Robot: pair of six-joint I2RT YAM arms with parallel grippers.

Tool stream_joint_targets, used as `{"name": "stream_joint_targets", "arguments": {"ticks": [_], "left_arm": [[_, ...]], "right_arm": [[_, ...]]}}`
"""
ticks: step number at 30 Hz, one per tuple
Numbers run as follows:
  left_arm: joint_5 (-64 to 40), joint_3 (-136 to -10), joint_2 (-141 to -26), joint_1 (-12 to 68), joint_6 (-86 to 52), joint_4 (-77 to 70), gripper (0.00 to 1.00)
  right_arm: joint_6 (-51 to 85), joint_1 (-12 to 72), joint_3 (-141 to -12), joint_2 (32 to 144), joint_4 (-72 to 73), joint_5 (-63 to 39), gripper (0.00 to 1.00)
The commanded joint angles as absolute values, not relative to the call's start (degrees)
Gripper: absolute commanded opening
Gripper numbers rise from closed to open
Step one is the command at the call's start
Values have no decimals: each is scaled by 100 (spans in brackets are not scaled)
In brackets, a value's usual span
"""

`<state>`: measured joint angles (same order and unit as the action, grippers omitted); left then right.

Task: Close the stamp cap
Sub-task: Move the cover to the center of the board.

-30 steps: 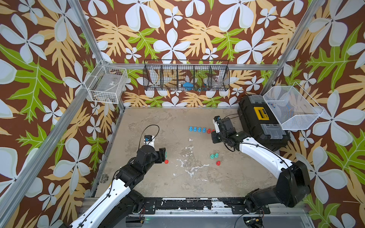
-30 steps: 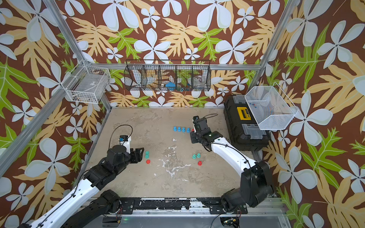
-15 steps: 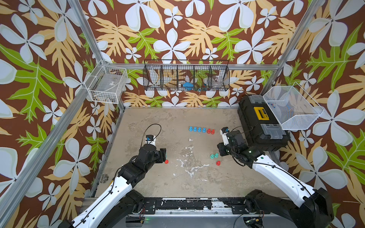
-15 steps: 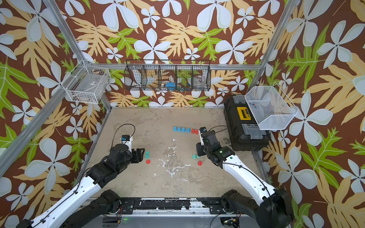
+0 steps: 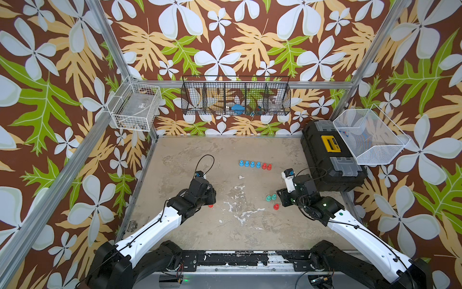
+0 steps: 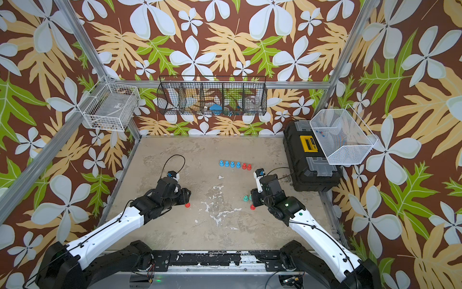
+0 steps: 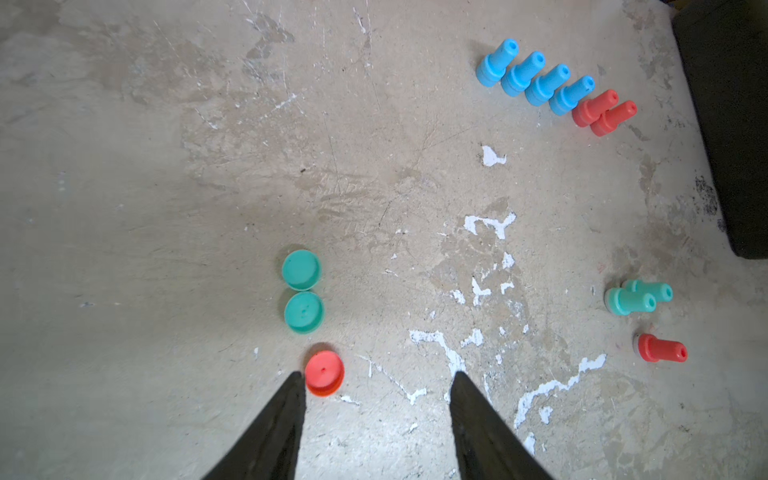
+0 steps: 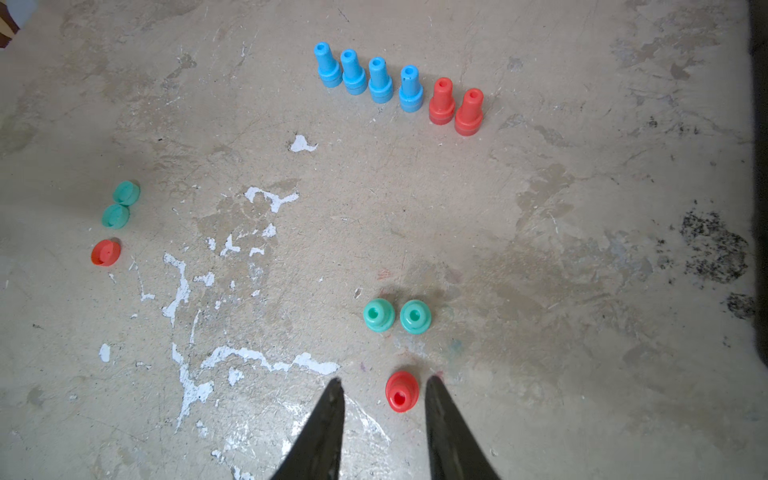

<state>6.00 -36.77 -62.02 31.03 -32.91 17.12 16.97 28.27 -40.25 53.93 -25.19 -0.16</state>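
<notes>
A loose red cap (image 7: pixel 324 372) lies flat on the table, just inside one fingertip (image 7: pixel 297 380) of my open left gripper (image 7: pixel 377 376); it also shows in a top view (image 5: pixel 210 206). An uncapped red stamp (image 8: pixel 401 392) stands upright near my open right gripper (image 8: pixel 384 381), not between its fingers; a top view shows this stamp (image 5: pixel 276 206) beside the right gripper (image 5: pixel 281 199). Neither gripper holds anything. The left gripper (image 5: pixel 210 196) hovers low over the cap.
Two green caps (image 7: pixel 302 291) lie just beyond the red cap. Two green stamps (image 8: pixel 397 316) stand past the red stamp. A row of blue stamps (image 5: pixel 249 164) and two red ones (image 5: pixel 266 166) stands further back. A black toolbox (image 5: pixel 332 160) lies at the right edge.
My right arm has drawn back from the row of stamps toward the front and now hovers well above the table near the loose red stamp. The left jaws have narrowed beside the red cap.
</notes>
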Motion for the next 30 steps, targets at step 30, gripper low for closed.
{"name": "stream_joint_targets", "arguments": {"ticks": [30], "left_arm": [[1318, -4225, -8485, 3090, -3593, 890, 50]], "right_arm": [[1830, 3028, -3929, 5229, -2461, -22, 33]]}}
